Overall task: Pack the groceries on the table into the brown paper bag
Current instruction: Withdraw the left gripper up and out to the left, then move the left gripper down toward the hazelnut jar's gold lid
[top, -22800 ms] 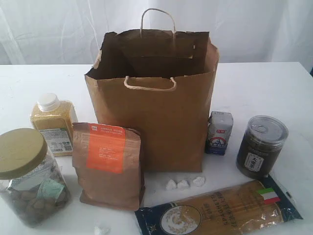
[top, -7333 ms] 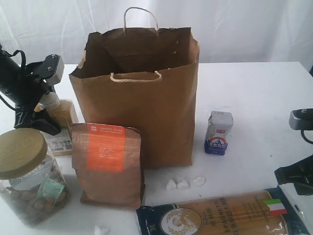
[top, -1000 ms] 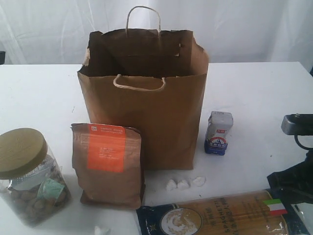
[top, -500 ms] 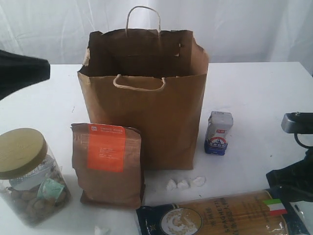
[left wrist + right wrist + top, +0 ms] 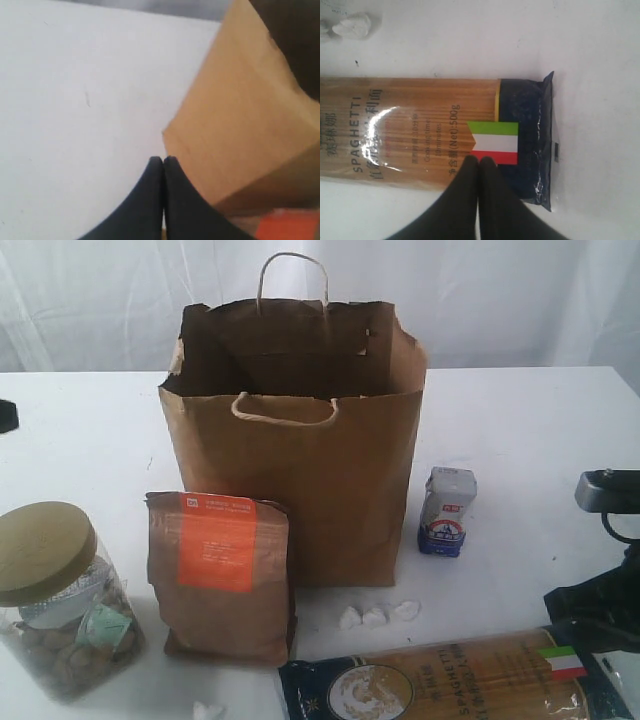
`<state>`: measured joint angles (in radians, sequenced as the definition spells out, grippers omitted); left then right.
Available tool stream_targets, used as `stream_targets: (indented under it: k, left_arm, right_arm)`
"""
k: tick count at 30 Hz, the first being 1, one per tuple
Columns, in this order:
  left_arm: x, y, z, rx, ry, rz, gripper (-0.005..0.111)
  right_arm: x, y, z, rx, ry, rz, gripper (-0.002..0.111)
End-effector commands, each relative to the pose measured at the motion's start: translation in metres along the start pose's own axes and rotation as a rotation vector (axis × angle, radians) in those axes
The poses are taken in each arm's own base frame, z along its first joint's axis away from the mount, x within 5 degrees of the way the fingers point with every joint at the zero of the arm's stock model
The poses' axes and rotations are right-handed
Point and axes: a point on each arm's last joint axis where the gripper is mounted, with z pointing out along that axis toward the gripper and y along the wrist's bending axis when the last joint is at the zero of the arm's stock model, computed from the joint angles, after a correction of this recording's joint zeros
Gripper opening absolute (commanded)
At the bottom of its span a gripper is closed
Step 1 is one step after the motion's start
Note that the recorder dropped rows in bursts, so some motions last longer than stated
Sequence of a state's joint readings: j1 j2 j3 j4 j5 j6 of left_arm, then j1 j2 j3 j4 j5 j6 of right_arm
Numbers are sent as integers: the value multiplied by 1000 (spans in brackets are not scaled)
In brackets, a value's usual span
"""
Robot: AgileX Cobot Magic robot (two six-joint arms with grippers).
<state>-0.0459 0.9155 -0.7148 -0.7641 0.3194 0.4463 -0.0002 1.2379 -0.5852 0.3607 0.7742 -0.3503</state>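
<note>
White tabletop (image 5: 520, 430) bears the upright brown paper bag (image 5: 300, 490). Crowding its front are pouch (image 5: 220, 575), jar (image 5: 60, 600), scraps (image 5: 375, 617) and spaghetti pack (image 5: 450, 680), with the carton (image 5: 447, 512) beside it. Left claw (image 5: 163, 160), clenched empty, is well left of the bag; right claw (image 5: 479, 161), clenched empty, is over the spaghetti pack.

The white table (image 5: 520, 430) carries the following items, placed as seen from the front. A brown paper bag (image 5: 300, 480) stands upright near the middle with its mouth open and its loop handles up. A brown pouch (image 5: 220, 575) with an orange label stands just in front of the bag's left half. A clear jar (image 5: 60, 600) with an olive lid sits at the near left. A small blue-and-white carton (image 5: 447, 512) stands just right of the bag. A spaghetti pack (image 5: 440, 685) lies flat at the near right. Three white scraps (image 5: 375, 617) lie between the bag and the pack.
</note>
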Motion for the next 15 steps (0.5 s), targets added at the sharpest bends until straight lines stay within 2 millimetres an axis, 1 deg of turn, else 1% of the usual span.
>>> stream_targets:
  k: [1, 5, 7, 9, 10, 11, 13, 14, 15]
  left_arm:
    - [-21, 0, -5, -36, -98, 44, 0]
    - [-43, -16, -4, 83, -5, 173, 0]
    - [-57, -21, 2, 132, 53, 183, 0]
    - [-67, -19, 14, 147, 171, 207, 0]
    - [-68, -17, 19, 148, 260, 219, 0]
    - [-70, -10, 27, 120, 380, 238, 0]
    - [-67, -2, 35, 109, 598, 258, 0]
    - [-66, 1, 35, 115, 718, 277, 0]
    - [-65, 3, 38, 126, 793, 277, 0]
  right_arm:
    - [2, -1, -1, -3, 0, -2, 0]
    - [2, -1, -1, -2, -2, -2, 0]
    - [2, -1, -1, -2, -2, -2, 0]
    - [2, -1, -1, -2, -2, -2, 0]
    - [2, -1, -1, -2, -2, -2, 0]
    - [2, -1, -1, -2, -2, -2, 0]
    - [2, -1, -1, -2, -2, -2, 0]
    - [2, -1, -1, -2, -2, -2, 0]
    - [2, -1, -1, -2, -2, -2, 0]
